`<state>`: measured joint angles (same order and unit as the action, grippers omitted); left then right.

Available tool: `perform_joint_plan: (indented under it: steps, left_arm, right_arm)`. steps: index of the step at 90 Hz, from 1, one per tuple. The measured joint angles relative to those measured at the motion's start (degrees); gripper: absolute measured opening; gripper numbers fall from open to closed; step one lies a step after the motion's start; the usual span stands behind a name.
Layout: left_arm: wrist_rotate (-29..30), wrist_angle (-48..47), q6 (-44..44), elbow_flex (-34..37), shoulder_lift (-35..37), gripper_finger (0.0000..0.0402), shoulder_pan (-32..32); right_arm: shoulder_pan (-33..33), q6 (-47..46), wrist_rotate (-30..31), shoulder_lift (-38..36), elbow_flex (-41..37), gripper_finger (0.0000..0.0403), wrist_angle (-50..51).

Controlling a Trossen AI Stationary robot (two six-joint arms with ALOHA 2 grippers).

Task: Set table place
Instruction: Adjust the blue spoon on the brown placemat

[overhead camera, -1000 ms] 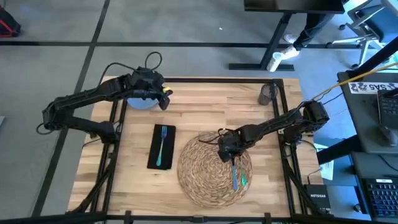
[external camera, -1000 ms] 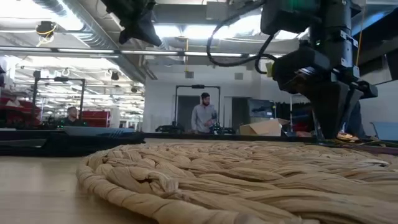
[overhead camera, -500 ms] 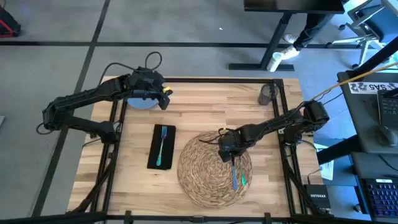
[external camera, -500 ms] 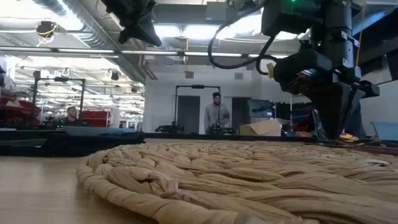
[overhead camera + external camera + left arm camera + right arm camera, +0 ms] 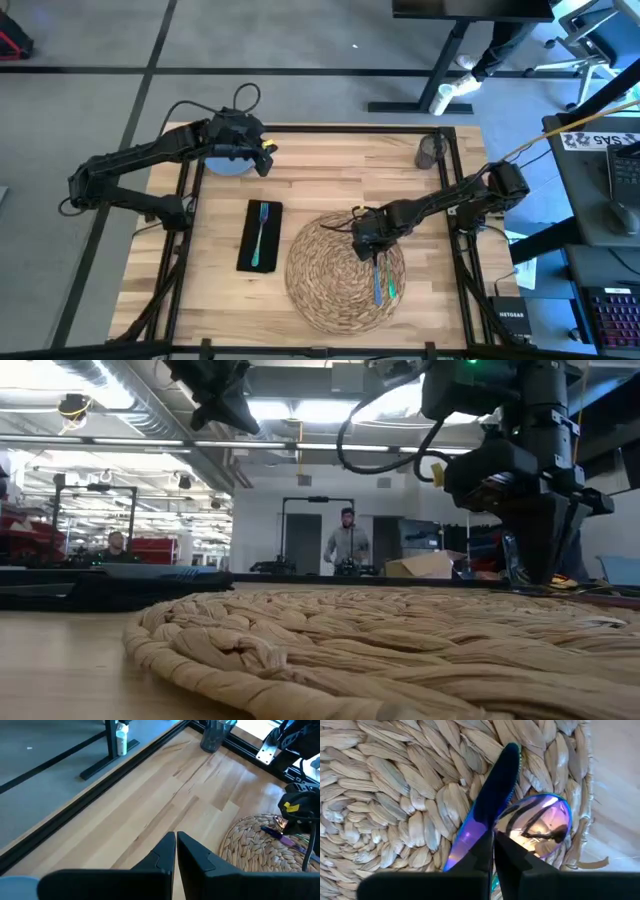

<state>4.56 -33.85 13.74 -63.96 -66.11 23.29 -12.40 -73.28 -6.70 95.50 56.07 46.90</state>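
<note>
Pinching cutlery (image 5: 485, 815), seemingly: right claw (image 5: 493, 851) on placemat (image 5: 320, 285).

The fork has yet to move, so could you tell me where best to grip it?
Take the teal fork at mid-handle, from straight above, fingers closing across its width. It lies flat along the black napkin, tines toward the far edge, with nothing crowding either side. The left gripper is probably the nearer one.

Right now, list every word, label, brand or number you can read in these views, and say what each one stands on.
"SAS": on a white strip label beside the table's right edge, high view; the rest of the strip is too blurred to read.
"NETGEAR", read with some doubt: small white print on a black box on the table's near right corner.
Yellow tag on the left pincer: no text legible.
Nothing else is readable.
</note>
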Motion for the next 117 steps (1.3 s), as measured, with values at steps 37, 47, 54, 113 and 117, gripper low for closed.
perform_joint_plan:
  steps: [37,47,54,113,117]
  left_arm:
    - [0.0,0.0,0.0,0.0,0.0,0.0,0.0]
    - [0.0,0.0,0.0,0.0,0.0,0.0,-0.01]
    - [0.0,0.01,0.02,0.0,0.0,0.0,-0.02]
    - [0.0,0.02,0.0,0.0,0.0,0.0,-0.02]
    - [0.0,0.0,0.0,0.0,0.0,0.0,-0.01]
  right_arm:
    - [0.0,0.04,2.42,-0.04,0.0,0.0,1.35]
    - [0.0,0.04,3.0,-0.04,0.0,0.0,1.72]
    - [0.0,0.04,3.06,-0.04,0.0,0.0,2.15]
    - [0.0,0.11,2.08,-0.04,-0.02,0.0,4.41]
    - [0.0,0.11,2.06,-0.04,-0.02,0.0,4.43]
